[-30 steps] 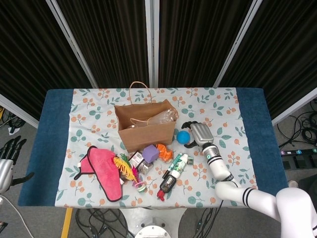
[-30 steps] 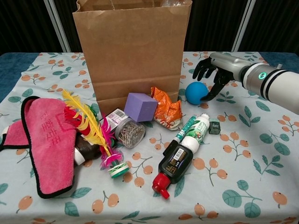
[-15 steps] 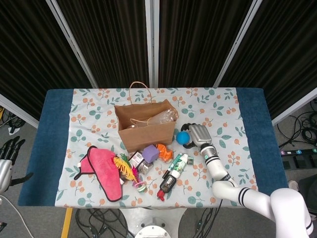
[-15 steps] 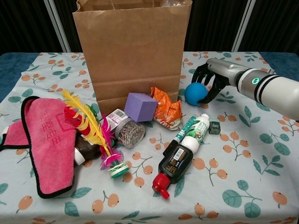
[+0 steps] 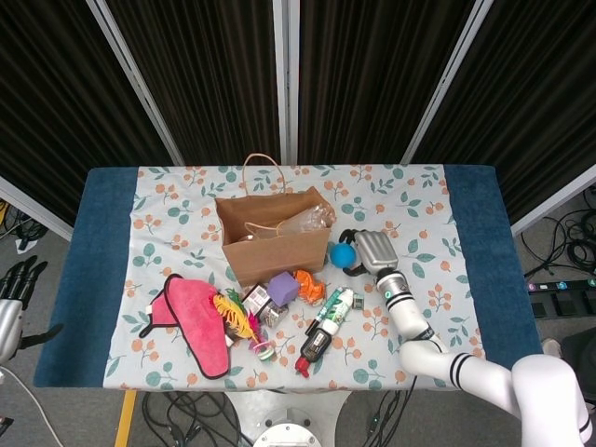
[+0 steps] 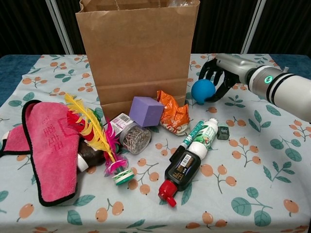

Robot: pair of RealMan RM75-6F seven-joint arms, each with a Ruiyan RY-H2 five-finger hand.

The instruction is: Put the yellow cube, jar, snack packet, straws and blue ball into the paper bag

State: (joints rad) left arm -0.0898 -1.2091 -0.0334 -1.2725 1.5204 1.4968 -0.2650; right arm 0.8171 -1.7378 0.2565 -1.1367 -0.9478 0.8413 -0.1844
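The blue ball [image 6: 202, 91] [image 5: 342, 252] sits in my right hand [image 6: 219, 77] [image 5: 365, 251], whose fingers curl around it just right of the paper bag [image 6: 138, 53] [image 5: 275, 244]. The bag stands upright and open, with clear plastic [image 5: 307, 220] showing inside. An orange snack packet [image 6: 174, 112] [image 5: 310, 287] lies crumpled in front of the bag. A small jar of metal clips [image 6: 134, 137] lies on its side beside it. No yellow cube shows. My left hand [image 5: 14, 289] hangs off the table's left edge, fingers apart and holding nothing.
A purple cube [image 6: 146, 110] rests against the bag's front. A pink cloth [image 6: 48, 145], a feathered shuttlecock [image 6: 104, 145], a black bottle with a red cap [image 6: 179, 172], a white and green tube [image 6: 203, 136] and a small dark block [image 6: 223, 133] litter the near table.
My right hand has closed around the blue ball and hardly moved otherwise. The left hand has not moved.
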